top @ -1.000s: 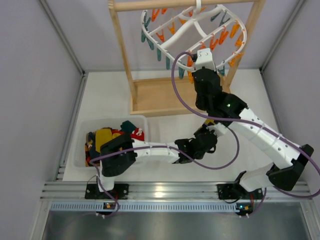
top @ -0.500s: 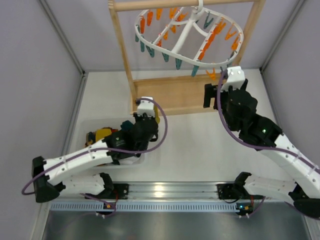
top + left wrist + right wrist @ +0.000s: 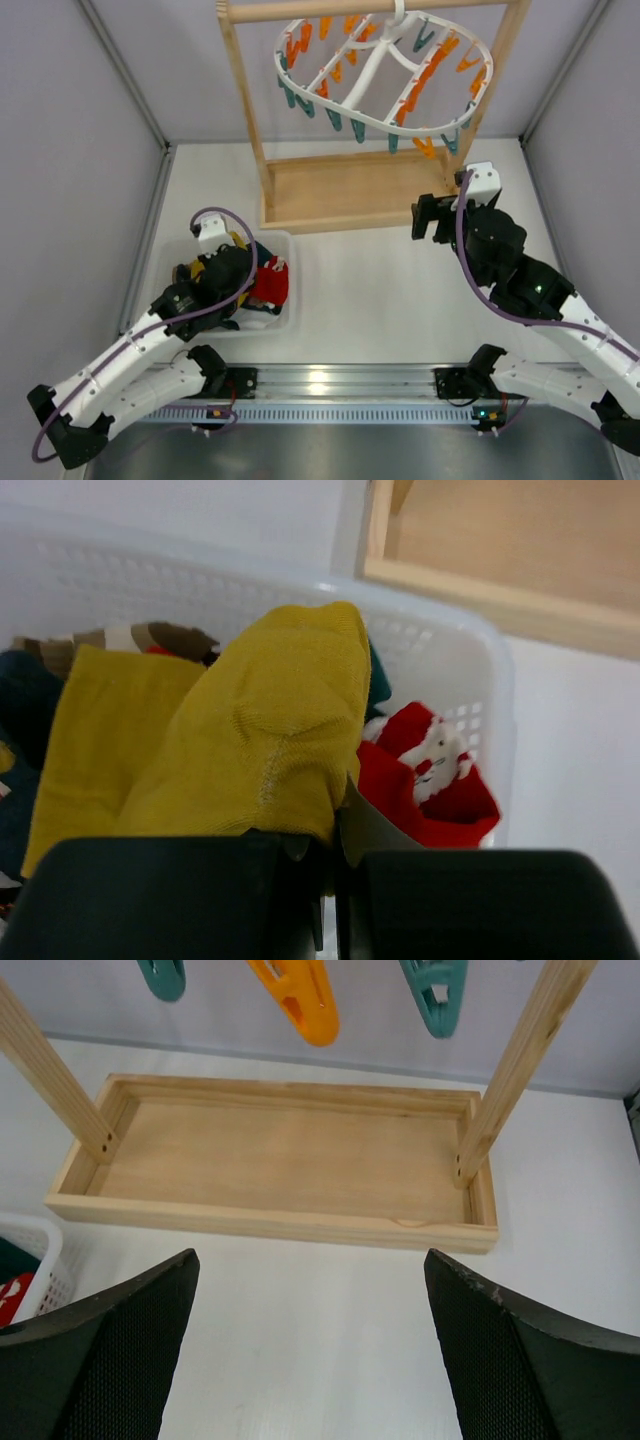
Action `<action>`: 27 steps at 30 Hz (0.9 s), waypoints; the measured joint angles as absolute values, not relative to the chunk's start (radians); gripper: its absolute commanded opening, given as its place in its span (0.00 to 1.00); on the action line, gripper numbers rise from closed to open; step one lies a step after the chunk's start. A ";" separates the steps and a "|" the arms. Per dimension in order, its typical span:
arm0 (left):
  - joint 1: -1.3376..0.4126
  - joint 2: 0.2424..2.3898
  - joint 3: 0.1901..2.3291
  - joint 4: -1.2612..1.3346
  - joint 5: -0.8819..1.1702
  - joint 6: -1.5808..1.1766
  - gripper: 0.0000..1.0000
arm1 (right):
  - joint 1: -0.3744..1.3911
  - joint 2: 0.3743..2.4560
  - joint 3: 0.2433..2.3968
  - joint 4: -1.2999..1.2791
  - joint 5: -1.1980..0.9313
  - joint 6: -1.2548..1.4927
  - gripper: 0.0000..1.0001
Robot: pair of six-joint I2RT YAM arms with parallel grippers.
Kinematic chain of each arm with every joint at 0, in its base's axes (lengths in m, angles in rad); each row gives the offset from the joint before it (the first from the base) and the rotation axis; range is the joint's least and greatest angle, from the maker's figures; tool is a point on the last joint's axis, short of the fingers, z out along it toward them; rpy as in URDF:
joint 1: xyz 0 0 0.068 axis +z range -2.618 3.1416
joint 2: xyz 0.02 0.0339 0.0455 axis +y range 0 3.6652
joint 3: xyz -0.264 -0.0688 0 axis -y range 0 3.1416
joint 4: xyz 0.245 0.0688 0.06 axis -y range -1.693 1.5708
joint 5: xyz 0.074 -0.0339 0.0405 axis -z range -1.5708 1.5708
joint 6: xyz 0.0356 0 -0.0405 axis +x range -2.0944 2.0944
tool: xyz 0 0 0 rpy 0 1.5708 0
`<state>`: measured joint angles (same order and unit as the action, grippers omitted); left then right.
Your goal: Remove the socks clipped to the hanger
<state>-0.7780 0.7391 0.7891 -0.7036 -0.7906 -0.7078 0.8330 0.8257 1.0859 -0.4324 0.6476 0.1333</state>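
The hanger (image 3: pixel 382 72), a white oval frame, hangs from the wooden stand's top bar; only orange and teal pegs (image 3: pixel 298 994) dangle from it. A mustard yellow sock (image 3: pixel 262 730) is pinched in my left gripper (image 3: pixel 330 848), which is shut on it over the white basket (image 3: pixel 470 650). In the top view the left gripper (image 3: pixel 240 280) sits above that basket (image 3: pixel 292 318). A red sock (image 3: pixel 430 785) and dark ones lie inside. My right gripper (image 3: pixel 310 1360) is wide open and holds nothing. It hovers over the table below the hanger, in front of the stand's base (image 3: pixel 290 1165).
The light wooden stand (image 3: pixel 243 110) with its flat tray base (image 3: pixel 340 190) fills the back of the table. Its two posts (image 3: pixel 520 1060) rise just ahead of the right gripper (image 3: pixel 432 218). Grey walls close in both sides.
The left arm swung from the table's middle to over the basket, carrying the yellow sock. The right gripper opened and drew back down from the hanger, which swung level again.
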 measured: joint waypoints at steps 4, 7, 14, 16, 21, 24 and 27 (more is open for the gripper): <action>-0.763 0.842 0.695 -0.703 -0.727 -0.785 0.00 | 0.833 0.817 1.040 -0.408 0.615 0.155 0.89; -0.760 0.932 0.652 -0.699 -0.675 -0.823 0.01 | 0.833 0.786 0.975 -0.390 0.587 0.178 0.90; -0.760 0.854 0.594 -0.700 -0.591 -0.888 0.23 | 0.833 0.724 0.907 -0.389 0.564 0.205 0.90; -0.760 0.820 0.595 -0.700 -0.573 -0.885 0.38 | 0.833 0.711 0.903 -0.388 0.562 0.208 0.89; -0.760 0.763 0.624 -0.705 -0.534 -0.879 0.76 | 0.833 0.697 0.903 -0.388 0.554 0.211 0.90; -0.760 0.722 0.655 -0.720 -0.538 -0.872 0.99 | 0.833 0.686 0.897 -0.387 0.554 0.210 0.90; -0.760 0.703 0.701 -0.752 -0.545 -0.868 0.99 | 0.833 0.677 0.896 -0.388 0.556 0.209 0.90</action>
